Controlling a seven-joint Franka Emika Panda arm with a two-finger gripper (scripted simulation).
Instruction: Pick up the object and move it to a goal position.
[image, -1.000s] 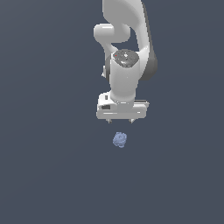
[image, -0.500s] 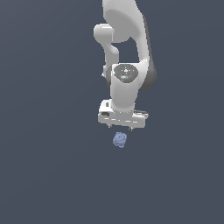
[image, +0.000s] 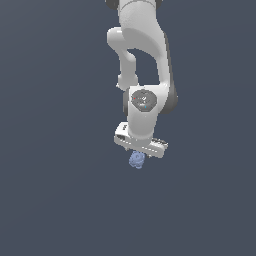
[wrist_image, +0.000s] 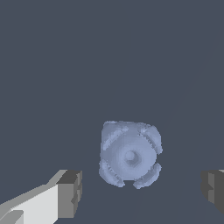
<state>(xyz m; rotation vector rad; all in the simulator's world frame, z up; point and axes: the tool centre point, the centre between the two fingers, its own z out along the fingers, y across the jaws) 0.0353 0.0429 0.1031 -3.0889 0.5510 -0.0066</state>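
Now the gripper (wrist_image: 140, 192) has dropped close over the blob (wrist_image: 129, 154), jaws spread wide, grasp imminent.

The object (wrist_image: 130, 154) between the fingers (wrist_image: 70, 194) is periwinkle blue, with paler swirled ridges ringing a lighter round centre. The fingers carry dark grey pads at their tips on white bodies. The gripper (image: 140, 150) and the arm (image: 145, 65) above it are white with grey shading at the joints. The surface (image: 50, 175) beneath is a flat, unpatterned slate grey.
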